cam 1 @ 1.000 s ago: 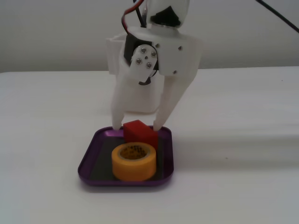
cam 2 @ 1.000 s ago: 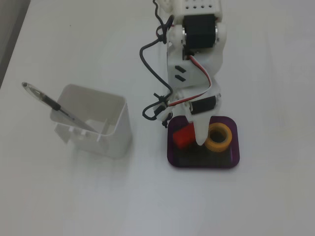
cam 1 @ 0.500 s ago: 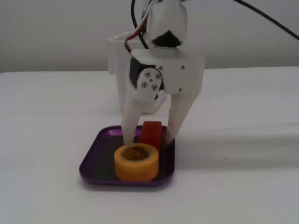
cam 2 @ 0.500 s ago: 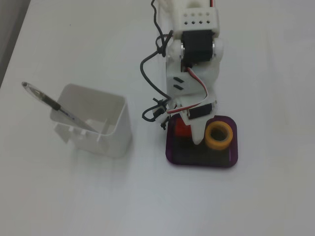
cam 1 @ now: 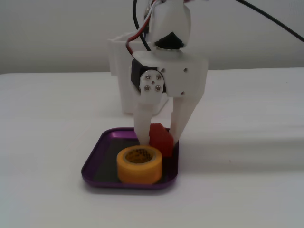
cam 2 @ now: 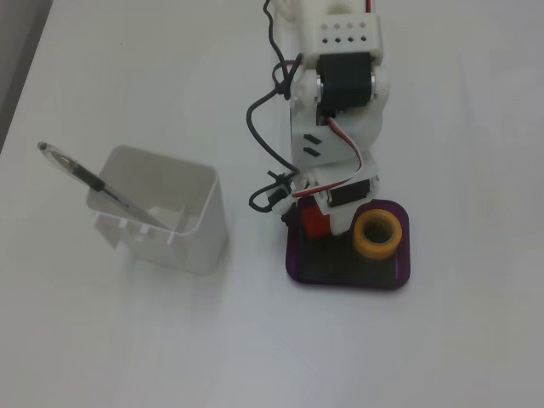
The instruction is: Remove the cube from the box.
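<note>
The red cube [cam 1: 160, 137] sits at the back of the purple box [cam 1: 93, 162], behind a yellow tape roll [cam 1: 138, 164]. My white gripper [cam 1: 159, 139] comes down from above, and its two fingers press against the cube's left and right sides. From the higher fixed view the cube [cam 2: 313, 223] shows at the left part of the box [cam 2: 348, 284], partly under the gripper [cam 2: 320, 228]. The cube looks slightly tilted; whether it still rests on the box floor I cannot tell.
A tall white container [cam 2: 166, 212] with a pen [cam 2: 85, 177] leaning in it stands left of the box in the higher view, and behind the arm [cam 1: 118, 61] in the low view. The tape roll [cam 2: 378, 235] lies close beside the gripper. Black cables [cam 2: 263, 153] hang off the arm.
The fingers have narrowed from a wide spread to pinching the cube. The cube turned and shifted between them. The arm leaned slightly toward the box.
</note>
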